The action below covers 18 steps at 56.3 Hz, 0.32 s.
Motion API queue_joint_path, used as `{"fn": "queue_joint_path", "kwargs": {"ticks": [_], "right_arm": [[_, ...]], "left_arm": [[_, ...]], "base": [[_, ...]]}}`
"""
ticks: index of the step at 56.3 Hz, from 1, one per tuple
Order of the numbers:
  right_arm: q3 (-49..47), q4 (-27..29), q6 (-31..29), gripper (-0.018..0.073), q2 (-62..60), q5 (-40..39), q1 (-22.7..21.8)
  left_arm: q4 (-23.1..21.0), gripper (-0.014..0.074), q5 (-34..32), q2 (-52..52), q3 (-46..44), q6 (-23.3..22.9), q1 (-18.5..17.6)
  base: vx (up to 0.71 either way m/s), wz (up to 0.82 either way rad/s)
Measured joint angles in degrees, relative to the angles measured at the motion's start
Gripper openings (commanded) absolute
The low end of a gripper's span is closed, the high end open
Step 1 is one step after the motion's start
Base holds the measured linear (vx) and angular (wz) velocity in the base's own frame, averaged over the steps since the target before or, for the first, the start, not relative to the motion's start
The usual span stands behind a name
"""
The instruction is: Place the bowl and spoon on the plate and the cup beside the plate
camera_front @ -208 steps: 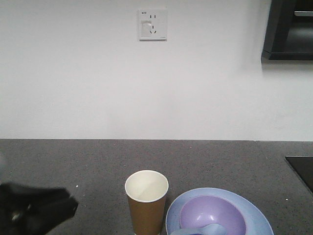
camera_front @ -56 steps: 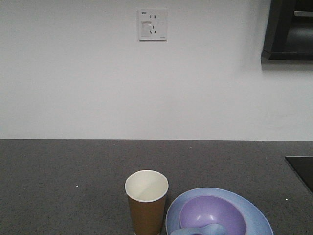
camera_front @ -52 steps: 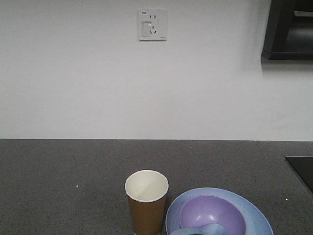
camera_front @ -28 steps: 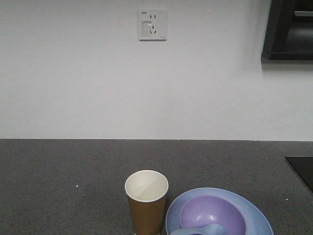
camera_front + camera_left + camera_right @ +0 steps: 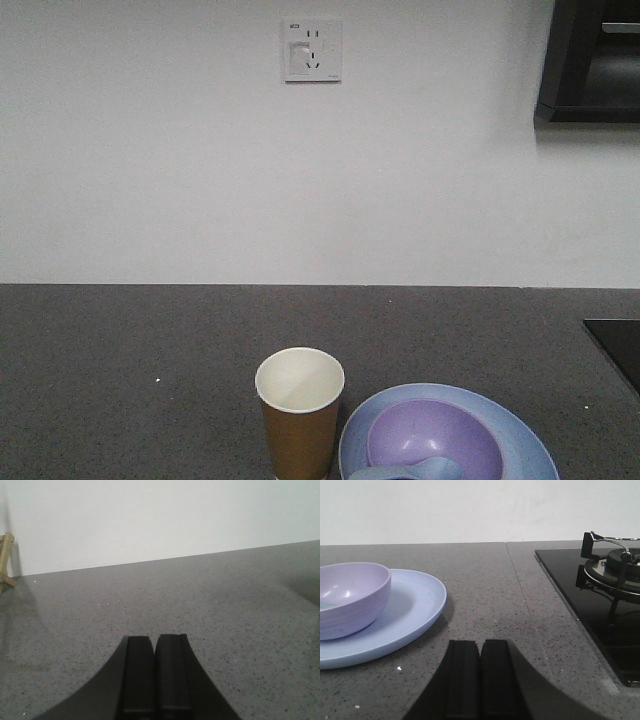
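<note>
The pale blue plate lies on the grey counter at the bottom of the front view, with the lavender bowl on it. The pale blue spoon rests across the bowl's near edge, cut off by the frame. The brown paper cup stands upright just left of the plate. In the right wrist view the bowl sits on the plate to the left of my right gripper, which is shut and empty. My left gripper is shut and empty over bare counter.
A black gas hob with a metal pan support lies to the right of my right gripper. A wooden stand sits at the far left by the wall. A wall socket and a dark cabinet are above the counter.
A dark arm seen at the lower left of the front view 3.7 s ago has left that view. The cup, plate, bowl and spoon have not moved.
</note>
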Motion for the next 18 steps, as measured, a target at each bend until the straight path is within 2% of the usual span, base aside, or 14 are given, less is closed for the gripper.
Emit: {"fn": "queue_joint_path", "kwargs": {"ticks": [18], "right_arm": [[0.0,0.0,0.0,-0.0008,0.0,0.0,0.0]], "left_arm": [[0.0,-0.0006,0.0,0.0,0.0,0.0,0.0]], "base": [[0.0,0.0]]}}
